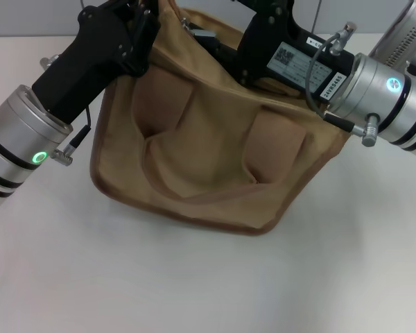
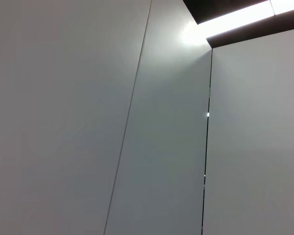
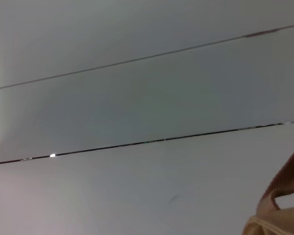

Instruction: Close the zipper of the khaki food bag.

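Note:
The khaki food bag (image 1: 208, 152) lies on the white table (image 1: 194, 284), its side panel with two wide strap handles (image 1: 166, 118) facing me. The zipper's metal pull shows at the bag's raised far edge. My left gripper (image 1: 144, 28) is at the bag's far left top corner, against the fabric. My right gripper (image 1: 253, 41) is at the far top edge, right of the middle. A bit of khaki fabric (image 3: 279, 210) shows in the corner of the right wrist view. The left wrist view shows only wall panels and a bright ceiling light.
The white table stretches in front of the bag and to both sides. Both forearms (image 1: 28, 132) (image 1: 388, 97) reach in over the table from the left and right. A grey wall (image 2: 88, 122) stands behind.

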Controlling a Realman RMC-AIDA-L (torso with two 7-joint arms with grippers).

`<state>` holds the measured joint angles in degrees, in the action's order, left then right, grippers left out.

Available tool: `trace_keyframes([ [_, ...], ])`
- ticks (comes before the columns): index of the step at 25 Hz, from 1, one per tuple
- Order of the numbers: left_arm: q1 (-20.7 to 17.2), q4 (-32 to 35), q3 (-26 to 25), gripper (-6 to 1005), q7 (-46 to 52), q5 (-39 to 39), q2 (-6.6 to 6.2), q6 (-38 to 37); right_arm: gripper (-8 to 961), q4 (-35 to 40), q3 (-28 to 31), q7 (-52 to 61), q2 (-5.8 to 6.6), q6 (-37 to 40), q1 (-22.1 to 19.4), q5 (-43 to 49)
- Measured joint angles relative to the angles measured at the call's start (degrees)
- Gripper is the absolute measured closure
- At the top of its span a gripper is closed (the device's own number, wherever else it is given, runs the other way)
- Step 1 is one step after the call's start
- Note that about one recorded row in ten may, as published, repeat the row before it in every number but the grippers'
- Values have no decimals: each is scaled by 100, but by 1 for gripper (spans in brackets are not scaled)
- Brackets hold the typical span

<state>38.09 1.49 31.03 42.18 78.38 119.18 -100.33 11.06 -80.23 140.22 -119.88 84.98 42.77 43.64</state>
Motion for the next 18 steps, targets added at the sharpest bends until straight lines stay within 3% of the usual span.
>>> trace_keyframes([
  [12, -10, 1, -21, 948, 5, -19, 0, 24, 337, -19, -14, -9, -1, 81, -24, 50],
  [18, -20, -8, -79, 948, 28, -19, 0, 31, 615, 89, -13, -327, 2, 137, -39, 87],
])
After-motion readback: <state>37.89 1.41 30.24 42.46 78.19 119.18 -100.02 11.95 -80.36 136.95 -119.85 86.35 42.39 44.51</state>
